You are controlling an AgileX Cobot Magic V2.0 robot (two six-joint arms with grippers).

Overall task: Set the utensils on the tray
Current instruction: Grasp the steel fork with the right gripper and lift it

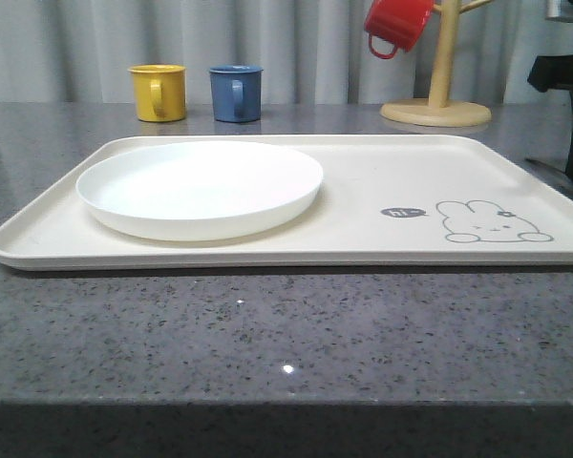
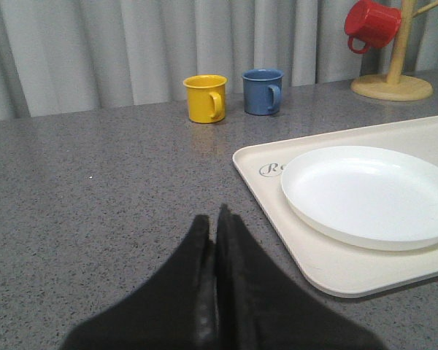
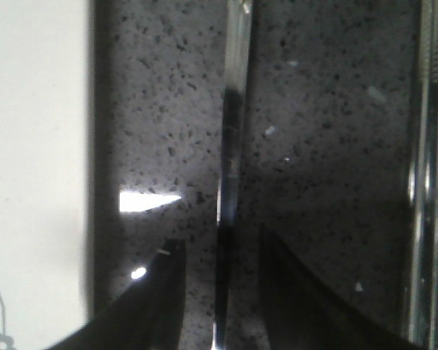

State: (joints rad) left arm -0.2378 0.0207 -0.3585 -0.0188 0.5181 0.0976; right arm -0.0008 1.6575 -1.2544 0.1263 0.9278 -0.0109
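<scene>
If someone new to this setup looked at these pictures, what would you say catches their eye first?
Probably the white plate, which sits on the left part of the cream tray with its grey rabbit drawing at the right. Next come the colours behind it: a yellow mug and blue mug side by side, and a red mug hanging on a wooden stand. In the right wrist view, the right gripper straddles a slim silver utensil on the counter beside the tray.

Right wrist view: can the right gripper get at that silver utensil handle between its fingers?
Probably yes. The right gripper is open, fingers on either side of the thin silver handle on the bare countertop; nothing blocks closing.
</scene>
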